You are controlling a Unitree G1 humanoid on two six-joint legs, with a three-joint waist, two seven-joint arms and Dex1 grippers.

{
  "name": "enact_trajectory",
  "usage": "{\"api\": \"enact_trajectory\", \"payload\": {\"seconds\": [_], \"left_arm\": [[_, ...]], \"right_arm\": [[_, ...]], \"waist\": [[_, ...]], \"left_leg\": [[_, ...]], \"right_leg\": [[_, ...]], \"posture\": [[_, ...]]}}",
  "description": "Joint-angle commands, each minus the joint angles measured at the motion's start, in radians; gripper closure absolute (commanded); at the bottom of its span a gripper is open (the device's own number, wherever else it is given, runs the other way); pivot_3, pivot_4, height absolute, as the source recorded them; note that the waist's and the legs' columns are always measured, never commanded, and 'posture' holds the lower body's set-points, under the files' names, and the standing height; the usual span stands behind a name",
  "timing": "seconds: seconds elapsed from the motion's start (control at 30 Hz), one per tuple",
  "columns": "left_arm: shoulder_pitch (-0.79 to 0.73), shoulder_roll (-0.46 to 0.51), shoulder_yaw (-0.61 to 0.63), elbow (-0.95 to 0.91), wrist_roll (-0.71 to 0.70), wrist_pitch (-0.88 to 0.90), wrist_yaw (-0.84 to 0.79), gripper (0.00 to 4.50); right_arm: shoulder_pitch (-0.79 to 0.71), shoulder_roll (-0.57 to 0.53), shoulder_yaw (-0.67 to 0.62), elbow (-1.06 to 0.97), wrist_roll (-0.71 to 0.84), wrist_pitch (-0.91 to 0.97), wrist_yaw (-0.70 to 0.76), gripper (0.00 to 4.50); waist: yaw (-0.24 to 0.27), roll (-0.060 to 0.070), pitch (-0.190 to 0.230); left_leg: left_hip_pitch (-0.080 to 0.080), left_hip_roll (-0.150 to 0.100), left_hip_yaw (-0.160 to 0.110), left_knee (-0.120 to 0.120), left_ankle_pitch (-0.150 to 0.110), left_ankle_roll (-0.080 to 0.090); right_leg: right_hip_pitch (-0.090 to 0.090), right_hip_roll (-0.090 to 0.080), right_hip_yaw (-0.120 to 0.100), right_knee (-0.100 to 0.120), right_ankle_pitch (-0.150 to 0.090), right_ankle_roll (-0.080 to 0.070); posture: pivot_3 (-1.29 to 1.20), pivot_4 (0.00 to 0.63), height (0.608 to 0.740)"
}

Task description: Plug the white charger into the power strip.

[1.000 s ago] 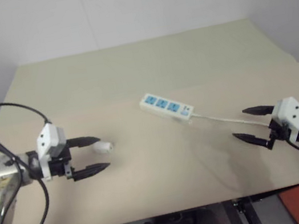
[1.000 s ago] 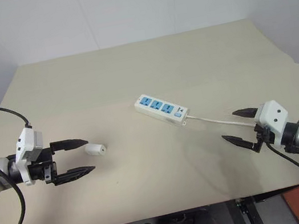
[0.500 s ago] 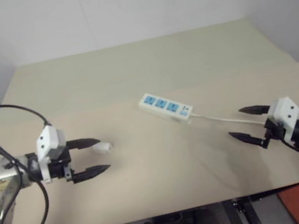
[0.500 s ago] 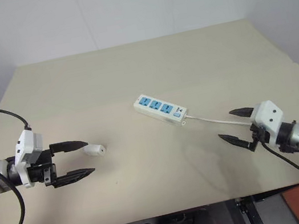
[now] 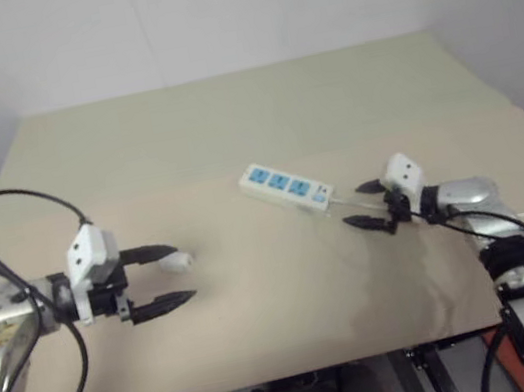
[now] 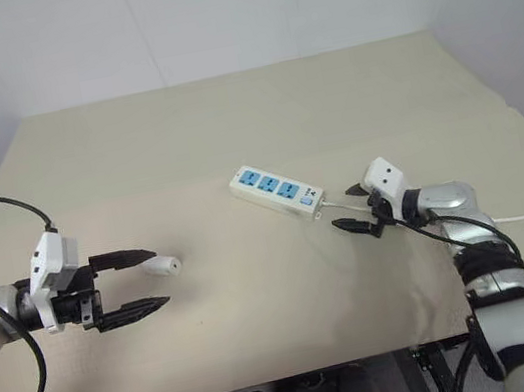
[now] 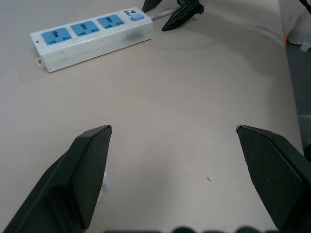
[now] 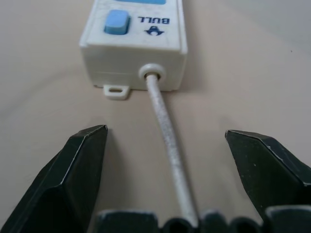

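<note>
The power strip (image 6: 278,192) is lying flat mid-table with its 3 blue sockets facing up and empty, and the white charger (image 6: 164,265) is lying on its side well to the strip's left, just beside the upper finger of the left gripper (image 6: 127,282), whose 2 fingers are standing spread and holding nothing. The right gripper (image 6: 353,207) is hovering at the strip's switch end, its fingers spread either side of the thin cord (image 8: 169,150) without touching it. The charger is looking small, light, hard and smooth, so it is likely wanting a pinch across its flat sides, while the light strip is probably needing steadying.
</note>
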Motion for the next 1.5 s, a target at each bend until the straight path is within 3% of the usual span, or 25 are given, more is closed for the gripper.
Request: {"api": "enact_trajectory", "payload": {"seconds": [0.03, 0.37, 0.53, 0.77, 0.93, 1.0, 1.37, 1.5], "left_arm": [[0.04, 0.011, 0.07, -0.059, -0.026, 0.011, 0.019, 0.0], [0.04, 0.0, 0.06, -0.067, -0.028, 0.009, 0.038, 0.0], [0.028, 0.01, 0.058, -0.039, -0.016, -0.005, 0.016, 0.0], [-0.03, 0.012, 0.03, 0.023, 0.005, -0.027, -0.004, 0.0], [-0.072, 0.004, -0.007, 0.059, 0.018, -0.042, -0.019, 0.0], [-0.095, -0.001, -0.028, 0.076, 0.027, -0.05, -0.028, 0.0], [-0.19, -0.036, -0.066, 0.082, 0.002, -0.041, -0.048, 0.0], [-0.23, -0.067, -0.1, 0.086, 0.016, -0.046, -0.036, 0.0]], "right_arm": [[-0.017, -0.007, 0.012, 0.075, -0.039, -0.057, 0.02, 0.95], [-0.017, 0.016, 0.003, 0.094, -0.041, -0.111, 0.038, 4.39], [0.047, 0.007, -0.017, -0.001, -0.01, -0.146, 0.067, 4.48], [0.358, -0.121, -0.096, -0.382, 0.112, -0.154, 0.16, 4.48], [0.452, -0.147, -0.132, -0.454, 0.157, -0.116, 0.147, 4.48], [0.456, -0.137, -0.139, -0.478, 0.186, -0.03, 0.126, 3.75], [0.625, -0.076, -0.233, -0.715, 0.277, 0.057, -0.018, 0.05], [0.666, -0.019, -0.247, -0.771, 0.319, 0.09, -0.073, 0.05]], "waist": [[0.0, 0.0, -0.001], [0.0, -0.001, -0.001], [0.0, -0.001, -0.001], [0.02, 0.0, -0.002], [0.018, 0.0, -0.002], [0.015, 0.0, -0.002], [0.029, -0.001, -0.002], [0.028, -0.001, -0.002]], "left_leg": [[0.001, 0.0, 0.0, 0.0, 0.0, 0.0], [0.002, 0.0, 0.0, 0.0, 0.0, 0.0], [0.002, 0.0, 0.0, 0.0, 0.0, 0.0], [0.0, 0.001, -0.001, 0.0, 0.0, 0.0], [0.002, 0.0, 0.001, 0.0, -0.003, 0.005], [0.002, -0.001, 0.001, 0.0, -0.003, 0.005], [0.002, -0.001, 0.001, 0.0, -0.002, 0.004], [0.002, -0.001, 0.001, 0.0, -0.003, 0.004]], "right_leg": [[0.001, 0.0, 0.0, 0.0, 0.0, 0.0], [0.001, 0.0, 0.0, 0.001, 0.001, -0.001], [0.001, 0.001, 0.0, 0.001, 0.001, 0.0], [0.001, 0.001, -0.001, 0.0, 0.001, 0.0], [0.001, 0.001, 0.0, 0.001, 0.001, -0.001], [0.001, 0.001, 0.0, 0.002, 0.002, -0.002], [0.001, 0.001, 0.0, 0.001, 0.002, -0.001], [0.001, 0.001, 0.0, 0.0, 0.002, -0.001]], "posture": [[0.0, 0.15, 0.74], [0.0, 0.15, 0.74], [0.0, 0.15, 0.74], [0.0, 0.15, 0.74], [0.0, 0.15, 0.74], [0.0, 0.15, 0.74], [0.0, 0.15, 0.74], [0.0, 0.15, 0.74]]}}
